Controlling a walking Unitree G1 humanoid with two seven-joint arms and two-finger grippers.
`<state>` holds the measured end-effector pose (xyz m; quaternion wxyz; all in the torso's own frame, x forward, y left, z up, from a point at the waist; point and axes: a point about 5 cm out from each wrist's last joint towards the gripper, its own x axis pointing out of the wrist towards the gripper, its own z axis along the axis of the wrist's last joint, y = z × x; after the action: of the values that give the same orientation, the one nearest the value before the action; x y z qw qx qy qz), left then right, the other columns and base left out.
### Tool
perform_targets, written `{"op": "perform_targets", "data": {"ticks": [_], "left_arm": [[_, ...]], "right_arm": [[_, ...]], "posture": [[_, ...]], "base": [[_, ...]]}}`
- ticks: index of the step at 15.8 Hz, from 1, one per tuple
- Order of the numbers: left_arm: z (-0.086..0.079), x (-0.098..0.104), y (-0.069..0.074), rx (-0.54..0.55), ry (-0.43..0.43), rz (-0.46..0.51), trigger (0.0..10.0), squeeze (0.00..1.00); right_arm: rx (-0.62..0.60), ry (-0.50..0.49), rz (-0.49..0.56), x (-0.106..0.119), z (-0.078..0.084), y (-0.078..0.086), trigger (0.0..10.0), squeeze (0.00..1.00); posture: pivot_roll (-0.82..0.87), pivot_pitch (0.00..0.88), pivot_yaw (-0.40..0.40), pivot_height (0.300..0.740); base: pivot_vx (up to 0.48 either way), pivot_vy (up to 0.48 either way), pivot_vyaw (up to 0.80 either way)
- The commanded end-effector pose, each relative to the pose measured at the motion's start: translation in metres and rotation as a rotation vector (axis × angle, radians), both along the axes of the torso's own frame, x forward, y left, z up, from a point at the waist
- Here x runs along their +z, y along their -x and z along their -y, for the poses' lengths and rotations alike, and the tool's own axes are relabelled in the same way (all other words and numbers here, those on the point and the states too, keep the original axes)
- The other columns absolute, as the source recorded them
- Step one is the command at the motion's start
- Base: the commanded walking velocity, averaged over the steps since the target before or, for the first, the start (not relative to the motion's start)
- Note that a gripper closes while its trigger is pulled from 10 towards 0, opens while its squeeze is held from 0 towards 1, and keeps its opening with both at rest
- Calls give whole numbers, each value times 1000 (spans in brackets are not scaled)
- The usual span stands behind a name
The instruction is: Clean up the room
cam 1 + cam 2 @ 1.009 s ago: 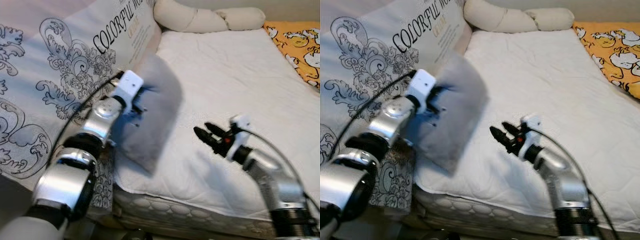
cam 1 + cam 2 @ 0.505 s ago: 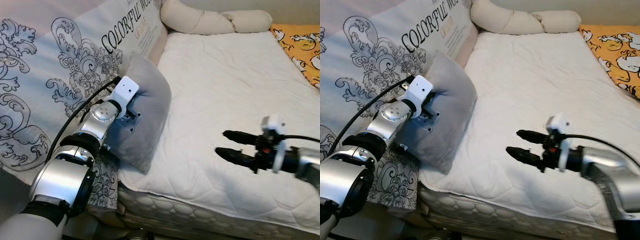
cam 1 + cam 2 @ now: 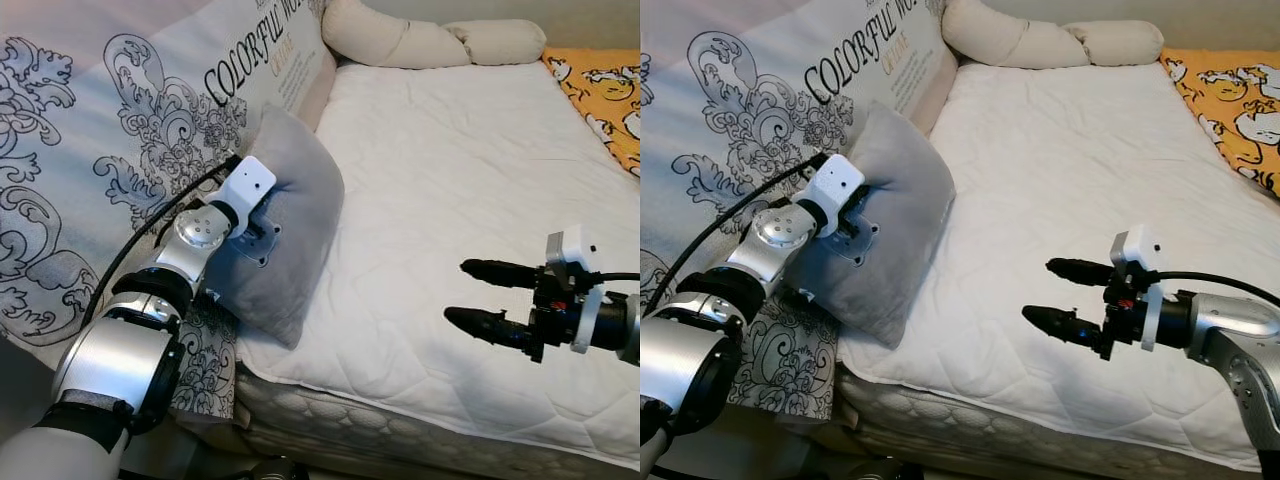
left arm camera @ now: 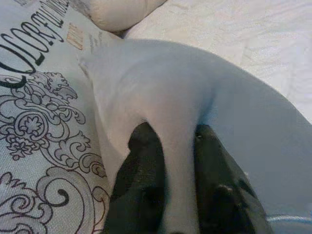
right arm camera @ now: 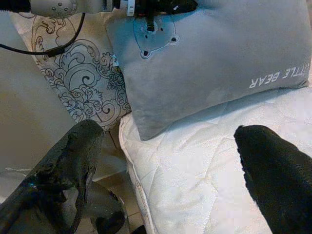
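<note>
Pillow (image 3: 290, 225) pinched by left fingers (image 4: 146, 161) at the mattress (image 3: 450, 180) edge; right fingers (image 3: 1065, 322) spread, seemingly above the mattress.

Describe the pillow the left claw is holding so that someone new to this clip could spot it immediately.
Start at the white mattress and go to its edge beside the big patterned cushion printed with black scrollwork. The grey pillow stands there on its edge, pinched by the left claw. It is plain grey with small white lettering, unlike the ornate cushion and the cream bolster at the far end.
</note>
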<state>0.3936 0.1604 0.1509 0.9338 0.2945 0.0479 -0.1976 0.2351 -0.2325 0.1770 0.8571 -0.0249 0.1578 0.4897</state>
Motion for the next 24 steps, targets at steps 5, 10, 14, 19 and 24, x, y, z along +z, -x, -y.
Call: {"op": "perform_targets", "data": {"ticks": [5,10,14,19,24], "left_arm": [[-5,43,-4,-59,226,180,10000,1000],[12,39,32,-154,491,127,10000,1000],[-9,16,83,90,456,151,10000,800],[-26,8,116,315,486,150,10000,769],[-23,10,120,322,420,106,10000,780]], "right_arm": [[-97,-2,-35,-6,4,-1,10000,1000],[-319,-105,20,-28,-9,-15,10000,1000],[-753,-70,40,-57,-11,-45,10000,1000],[-872,-186,107,-51,-49,-48,10000,0],[-874,-192,70,-57,-68,-46,10000,0]], "posture": [[-76,0,115,740],[-56,0,84,740],[-23,0,37,740],[-19,0,-14,740],[0,0,-31,740]], "base": [[0,0,0],[0,0,0],[0,0,0],[0,-121,0],[0,-475,0]]}}
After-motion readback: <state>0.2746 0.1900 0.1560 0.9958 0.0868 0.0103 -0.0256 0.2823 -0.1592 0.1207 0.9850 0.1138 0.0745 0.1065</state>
